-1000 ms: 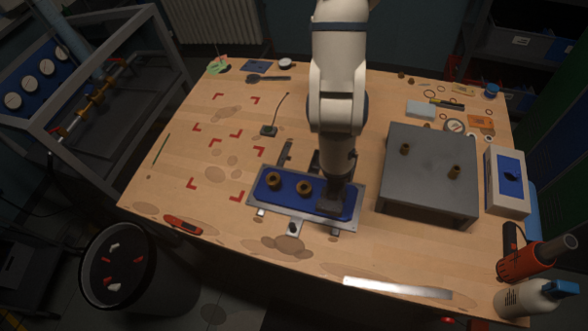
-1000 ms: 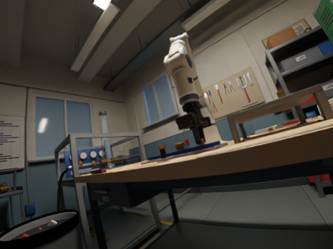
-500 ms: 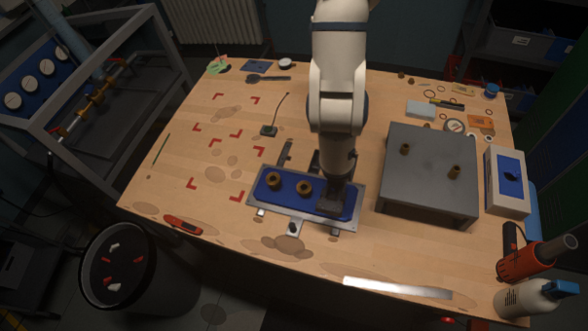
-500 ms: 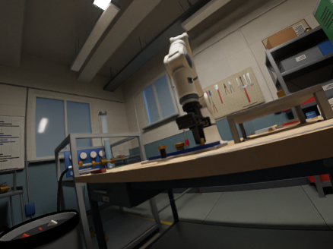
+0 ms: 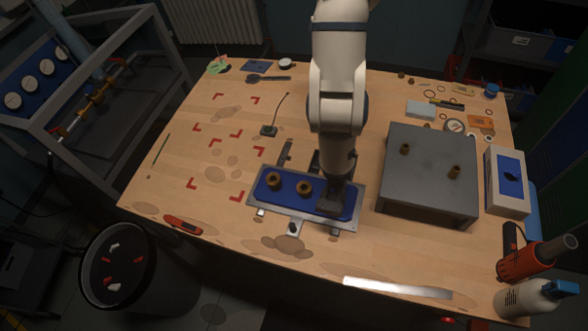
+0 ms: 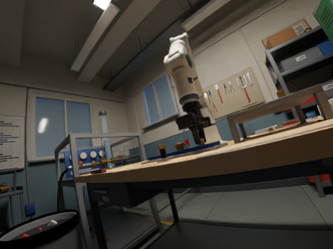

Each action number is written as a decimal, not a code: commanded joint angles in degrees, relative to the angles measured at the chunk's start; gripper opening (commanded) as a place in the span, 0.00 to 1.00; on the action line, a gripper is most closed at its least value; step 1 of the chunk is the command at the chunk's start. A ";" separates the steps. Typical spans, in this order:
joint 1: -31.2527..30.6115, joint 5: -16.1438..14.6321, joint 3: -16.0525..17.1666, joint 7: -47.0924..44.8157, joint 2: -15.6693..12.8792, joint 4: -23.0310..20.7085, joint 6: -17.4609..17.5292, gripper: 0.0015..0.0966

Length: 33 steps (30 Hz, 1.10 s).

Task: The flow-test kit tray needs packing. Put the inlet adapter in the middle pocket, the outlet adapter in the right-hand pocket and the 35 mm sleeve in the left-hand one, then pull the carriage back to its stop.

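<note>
A brass fitting (image 6: 202, 141) sits low in the right-hand pocket of the blue tray (image 5: 306, 194), where my gripper (image 5: 331, 204) stands over it, open and holding nothing; from the side camera the gripper hides it. A brass part (image 5: 304, 188) stands in the middle pocket and a wider brass ring (image 5: 273, 180) in the left-hand pocket. The tray rides on a grey carriage plate with a rail (image 5: 284, 153) behind it and a knob (image 5: 292, 227) on the near edge.
Behind the tray the arm's base stands among a gauge and small tools. To the right a grey platform (image 5: 428, 170) carries two brass fittings (image 5: 404, 148) (image 5: 454, 171). A white and blue box (image 5: 506, 181) stands further right. Red corner marks cover the table to the left.
</note>
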<state>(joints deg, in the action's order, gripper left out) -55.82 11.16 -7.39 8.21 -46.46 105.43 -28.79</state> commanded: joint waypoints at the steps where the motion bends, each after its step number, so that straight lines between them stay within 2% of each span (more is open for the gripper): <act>1: 0.00 0.00 -0.01 0.00 0.04 -0.02 0.00 0.48; 10: -0.05 -0.04 -0.09 0.03 0.28 -0.12 -0.34 0.48; 17: -0.34 -0.31 -0.60 0.26 1.76 -0.78 -2.50 0.48; 24: -0.92 -0.90 -1.61 0.76 4.65 -2.39 -7.04 0.48; 33: -1.84 -1.99 -3.18 1.71 9.23 -6.08 -15.37 0.48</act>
<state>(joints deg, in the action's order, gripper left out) -57.68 9.15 -10.58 9.93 -37.21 99.35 -44.27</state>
